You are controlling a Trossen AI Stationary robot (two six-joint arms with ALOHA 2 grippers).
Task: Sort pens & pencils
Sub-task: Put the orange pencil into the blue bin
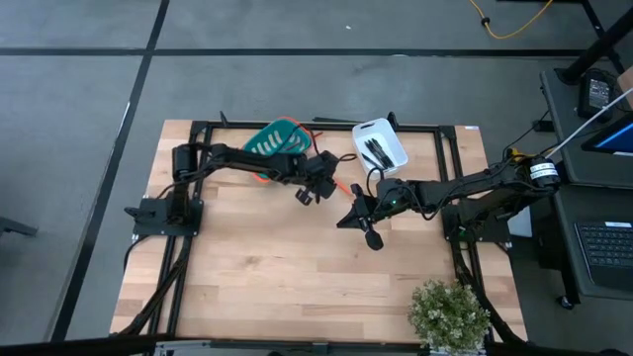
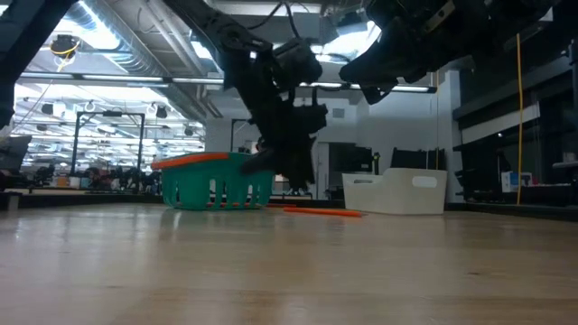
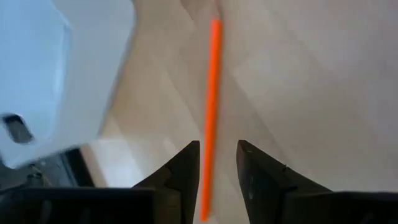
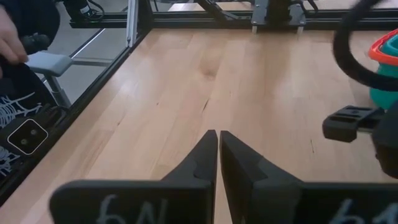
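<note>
One orange pencil [image 3: 211,93] lies flat on the wooden table, seen also in the low view [image 2: 323,212] and the high view [image 1: 342,187]. My left gripper [image 3: 217,146] hovers over it, open, one finger on either side of the pencil's near end, clear of it. From the table-level camera this gripper [image 2: 293,171] hangs above the tabletop. Black pens [image 1: 376,150] lie in a white bin [image 1: 382,144]. My right gripper [image 4: 218,140] is shut and empty, raised over the table's middle [image 1: 358,222].
A teal basket with an orange rim [image 1: 272,140] [image 2: 217,185] stands at the far edge, left of the white bin [image 2: 397,191]. A potted plant [image 1: 450,311] sits at the near right corner. A person's hand [image 4: 7,37] shows beyond the table. Bare wood lies toward the near edge.
</note>
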